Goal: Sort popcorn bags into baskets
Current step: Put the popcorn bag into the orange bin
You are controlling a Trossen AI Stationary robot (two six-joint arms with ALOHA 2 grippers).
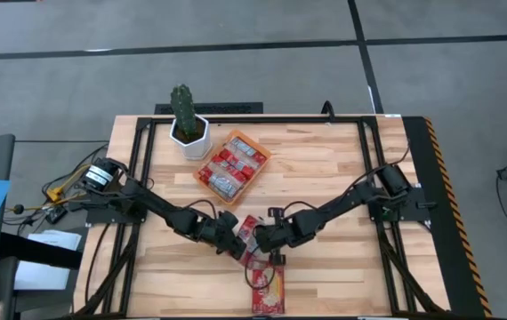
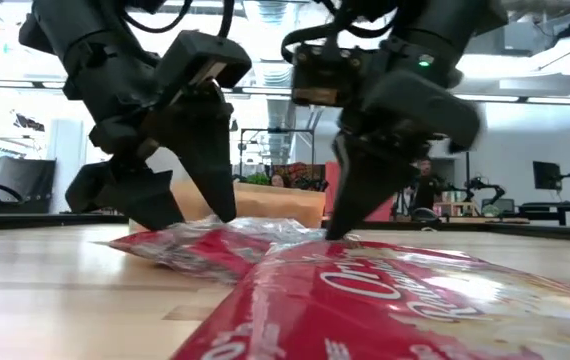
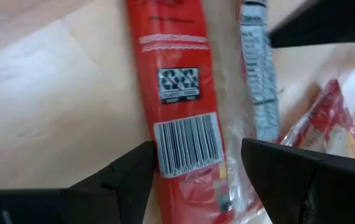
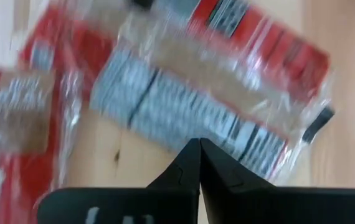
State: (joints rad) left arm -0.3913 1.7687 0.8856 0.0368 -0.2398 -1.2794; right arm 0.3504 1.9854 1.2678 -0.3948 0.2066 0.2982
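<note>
Grey floor (image 1: 236,53) with dark seam lines, wooden table (image 1: 325,169), bright ceiling lights (image 2: 555,60), desk monitors (image 2: 547,175)

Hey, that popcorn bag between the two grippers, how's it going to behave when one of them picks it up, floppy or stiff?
Probably floppy: the popcorn bag is a thin flat packet in crinkled clear wrap, so free ends may droop. Likely slippery, since the film looks glossy between the left gripper fingers. It lies flat on the table, so it should slide rather than roll. The right gripper is shut beside it.
</note>
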